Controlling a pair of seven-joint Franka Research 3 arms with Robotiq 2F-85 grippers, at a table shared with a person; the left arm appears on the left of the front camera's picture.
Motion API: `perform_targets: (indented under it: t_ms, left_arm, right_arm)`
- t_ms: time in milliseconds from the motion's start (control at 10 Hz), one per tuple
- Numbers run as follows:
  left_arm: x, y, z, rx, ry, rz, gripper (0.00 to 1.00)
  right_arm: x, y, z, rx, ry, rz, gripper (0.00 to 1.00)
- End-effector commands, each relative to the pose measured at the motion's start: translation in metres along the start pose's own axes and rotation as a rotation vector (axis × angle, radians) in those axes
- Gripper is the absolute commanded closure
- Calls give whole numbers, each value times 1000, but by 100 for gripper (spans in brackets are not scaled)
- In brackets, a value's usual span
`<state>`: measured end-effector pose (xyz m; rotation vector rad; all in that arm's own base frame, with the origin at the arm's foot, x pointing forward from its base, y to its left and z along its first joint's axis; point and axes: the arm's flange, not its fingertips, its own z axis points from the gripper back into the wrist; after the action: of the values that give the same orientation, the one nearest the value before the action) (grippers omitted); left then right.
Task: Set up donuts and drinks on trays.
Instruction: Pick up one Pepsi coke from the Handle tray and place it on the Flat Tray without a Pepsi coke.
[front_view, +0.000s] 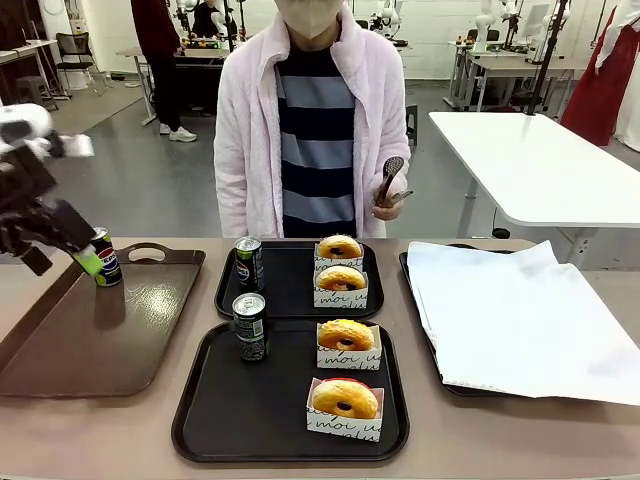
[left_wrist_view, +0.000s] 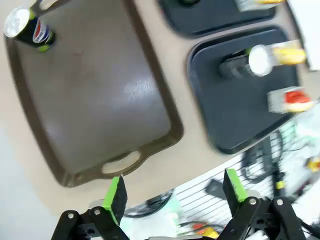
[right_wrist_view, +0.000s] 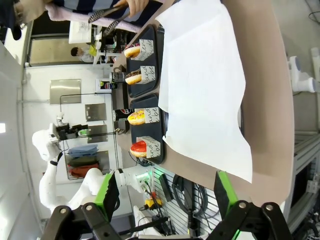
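2 black trays (front_view: 200, 420) hold 4 donuts (front_view: 344, 398); left fingers (left_wrist_view: 118, 192) wide, right fingers (right_wrist_view: 110, 190) seemingly wide.

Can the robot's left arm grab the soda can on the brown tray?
Probably yes. The left gripper is open, and the soda can stands upright and alone at a far corner of the brown tray. Nothing lies between them, though the gripper is not lined up over the can.
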<state>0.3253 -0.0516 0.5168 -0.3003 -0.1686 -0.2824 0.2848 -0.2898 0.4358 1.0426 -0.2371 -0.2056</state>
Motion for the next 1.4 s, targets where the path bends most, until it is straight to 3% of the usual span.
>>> perform_targets:
  t_ms: [0, 200, 500, 800, 1000, 1300]
  left_arm:
    - [-8, 72, 18, -554, -101, 29, 0]
    - [-32, 146, 21, -840, -197, 55, 0]
    - [-80, 227, 19, -1188, -301, 219, 0]
    - [-109, 251, 23, -1160, -293, 291, 0]
    - [-108, 252, 16, -1056, -217, 334, 0]
    - [-100, 260, -1, -914, -179, 423, 0]
  right_arm:
    - [1, 0, 0, 9, 0, 7, 0]
    - [1, 0, 0, 9, 0, 7, 0]
    - [1, 0, 0, 9, 0, 7, 0]
    - [1, 0, 0, 9, 0, 7, 0]
    - [1, 0, 0, 9, 0, 7, 0]
    - [1, 0, 0, 9, 0, 7, 0]
